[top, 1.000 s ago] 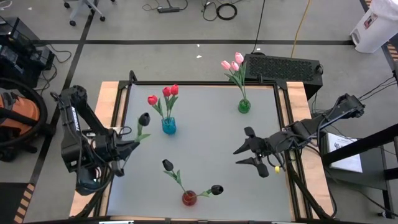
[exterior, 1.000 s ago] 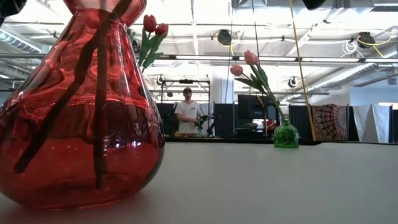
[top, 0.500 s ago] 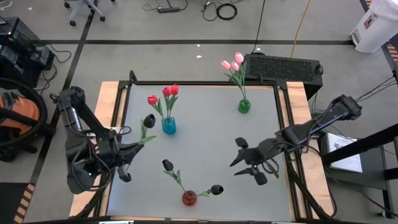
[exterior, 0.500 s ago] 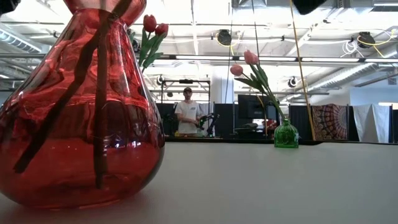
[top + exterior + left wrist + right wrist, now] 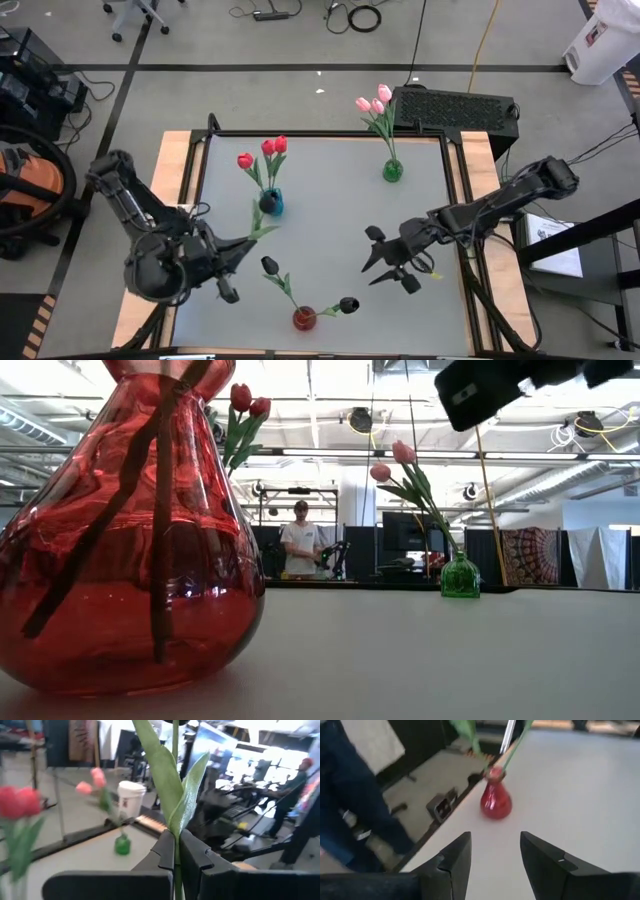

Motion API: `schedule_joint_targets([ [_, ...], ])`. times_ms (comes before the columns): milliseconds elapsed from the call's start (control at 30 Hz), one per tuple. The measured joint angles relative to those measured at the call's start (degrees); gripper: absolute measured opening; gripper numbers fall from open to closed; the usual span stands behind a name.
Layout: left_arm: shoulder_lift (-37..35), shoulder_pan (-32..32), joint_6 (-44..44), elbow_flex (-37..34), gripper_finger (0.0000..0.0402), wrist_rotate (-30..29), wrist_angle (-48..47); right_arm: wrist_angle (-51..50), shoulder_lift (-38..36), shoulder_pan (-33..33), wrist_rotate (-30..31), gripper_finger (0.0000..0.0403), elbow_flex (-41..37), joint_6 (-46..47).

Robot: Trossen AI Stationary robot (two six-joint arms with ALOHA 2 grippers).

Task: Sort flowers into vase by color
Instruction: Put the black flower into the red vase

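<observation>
My left gripper (image 5: 238, 246) is over the table's left part, shut on a black tulip (image 5: 267, 201) whose head shows over the blue vase (image 5: 272, 207) with three red tulips (image 5: 262, 152). The red vase (image 5: 304, 319) stands near the near edge with two black tulips (image 5: 269, 264) leaning out of its mouth. The green vase (image 5: 392, 171) at the far side carries the pink tulips (image 5: 376, 102). My right gripper (image 5: 385, 263) hangs open right of the red vase and touches nothing; its wrist view looks past the open fingers (image 5: 495, 845) at the red vase (image 5: 495, 800). My left gripper pinches the black tulip's green stem (image 5: 176, 868) between its two fingers, just below the leaves (image 5: 172, 790). The fingers come roughly level from the table's left side. The tulip is lifted clear and rises from the fingers, tilted toward the far right.
A black box (image 5: 455, 105) lies beyond the table's far right corner. Wooden rails (image 5: 176, 180) edge the grey table. A person (image 5: 302, 540) stands far off in the room; a leg in jeans (image 5: 350, 795) shows beside the table. Bare table lies between the vases.
My left gripper has carried the black tulip toward the table's right and near side, so its head went from left of the blue vase to over it. My right gripper has moved left and toward the near edge, closer to the red vase, staying open.
</observation>
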Motion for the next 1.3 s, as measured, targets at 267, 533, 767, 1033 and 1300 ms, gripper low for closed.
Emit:
schedule_joint_targets([
  [267,2.68,8.01,18.49,0.04,0.0008,16.22,20.79,18.99,-0.02,-2.75,-0.24,0.0162,-8.74,1.04],
  [533,5.48,13.37,19.02,0.04,0.0008,26.55,28.07,23.07,0.15,-3.49,-3.17,0.0162,-11.84,1.24],
  [767,8.4,15.02,18.61,1.65,0.0008,31.14,30.62,22.93,0.57,-4.17,-4.5,0.0162,-12.3,1.41],
  [1033,12.95,13.33,18.64,7.27,0.0008,35.82,32.21,22.58,0.57,-4.17,-4.52,0.0162,-12.32,1.43],
  [1300,19.41,12.99,18.47,12.97,0.0008,37.65,33.47,22.56,0.57,-4.17,-4.48,0.0162,-12.32,1.43],
])
